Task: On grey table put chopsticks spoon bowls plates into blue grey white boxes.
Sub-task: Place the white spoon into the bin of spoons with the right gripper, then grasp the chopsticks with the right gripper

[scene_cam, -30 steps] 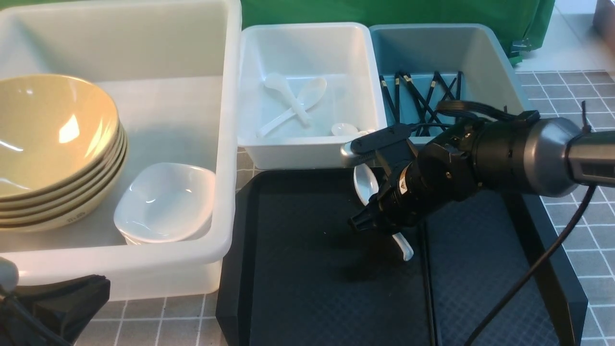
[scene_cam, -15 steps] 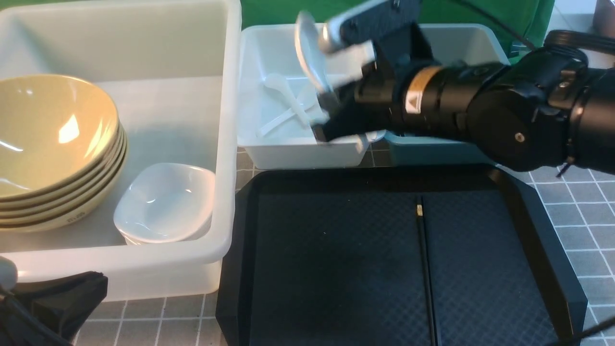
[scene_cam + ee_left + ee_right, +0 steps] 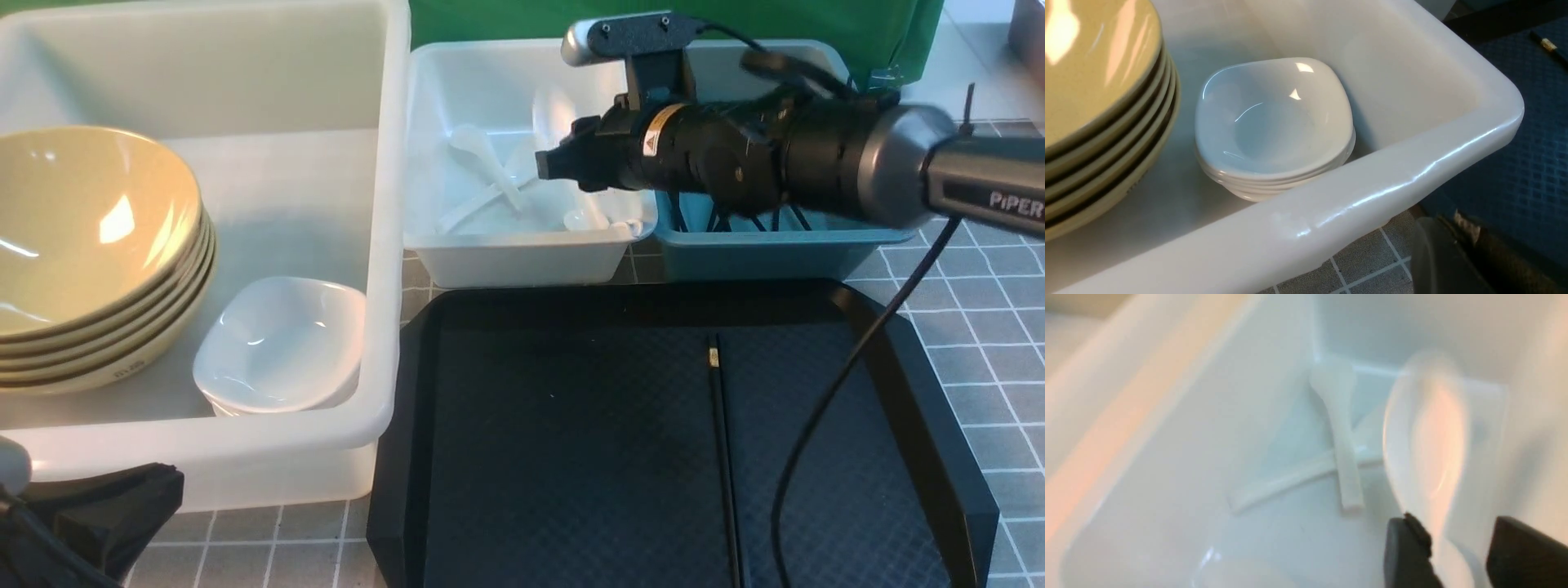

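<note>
– White spoon (image 3: 553,118) hangs at the right gripper (image 3: 549,167) over the white bin (image 3: 506,261), 12 o'clock from the black tray (image 3: 571,457); better to drop it low. One chopstick (image 3: 722,457) lies on the tray. The left gripper (image 3: 98,510), at 7 o'clock, I cannot read.
– Left wrist: plates (image 3: 1274,122) beside bowls (image 3: 1098,81) in the tub (image 3: 1372,192).
– Right wrist: fingers (image 3: 1406,551) flank the spoon, grip uncertain; crossed spoons (image 3: 1341,457) lie beneath.

bowls (image 3: 82,212) glossy | plates (image 3: 1269,118) glossy | tub (image 3: 393,163) translucent plastic | tray (image 3: 571,457) matt, textured
</note>
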Motion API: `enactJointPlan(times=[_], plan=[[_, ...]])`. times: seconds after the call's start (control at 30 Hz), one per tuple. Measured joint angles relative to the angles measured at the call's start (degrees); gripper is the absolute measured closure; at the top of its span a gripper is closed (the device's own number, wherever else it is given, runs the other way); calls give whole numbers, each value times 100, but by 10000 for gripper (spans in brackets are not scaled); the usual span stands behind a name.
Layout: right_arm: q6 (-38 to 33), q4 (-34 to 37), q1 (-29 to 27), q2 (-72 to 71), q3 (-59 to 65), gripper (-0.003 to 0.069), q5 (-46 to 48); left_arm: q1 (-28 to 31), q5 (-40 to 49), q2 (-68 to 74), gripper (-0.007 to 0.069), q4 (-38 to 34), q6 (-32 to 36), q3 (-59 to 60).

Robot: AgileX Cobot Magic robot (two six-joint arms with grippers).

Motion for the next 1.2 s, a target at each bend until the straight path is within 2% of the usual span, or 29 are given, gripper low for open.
enactJointPlan(times=[0.03, 0.1, 0.23, 0.3, 0.37, 0.4, 0.47, 0.6, 0.87, 0.93, 1.0, 1.1, 1.2], plan=[[0, 0, 0, -28, -28, 306, 197, 0, 6, 0, 630, 0, 0, 0], [-187, 6, 0, -260, -384, 271, 1578, 0, 39, 0, 630, 0, 0, 0], [-524, 2, 10, -838, -350, 256, 3650, 0, 57, 0, 630, 0, -5, 0], [-513, -18, 84, -1243, 243, 256, 3882, 0, 57, 0, 630, 0, -5, 0], [-468, -20, 128, -1393, 662, 256, 3842, 0, 51, 0, 630, 0, -5, 0], [-223, 4, 243, -1757, 1635, 256, 3490, 0, 51, 0, 630, 0, -5, 0], [108, 20, 307, -2049, 2579, 256, 2871, 0, 51, 0, 630, 0, -5, 0], [487, 20, 322, -2240, 3493, 256, 1996, 0, 51, 0, 630, 0, -5, 0], [689, 15, 322, -1611, 3736, 269, 1290, 0, 51, 0, 630, -16, -5, 0], [626, -23, 327, -1491, 3705, 301, 1122, 0, 56, 0, 630, -18, -5, 0], [452, -65, 327, -1405, 3659, 365, 1046, 0, 51, -5, 630, -18, -5, 0], [72, -101, 327, -1357, 3635, 517, 1034, 0, 51, -5, 630, -18, -5, 0], [-147, -107, 327, -1383, 3613, 555, 1090, 0, 51, -5, 630, -23, -5, 0]])
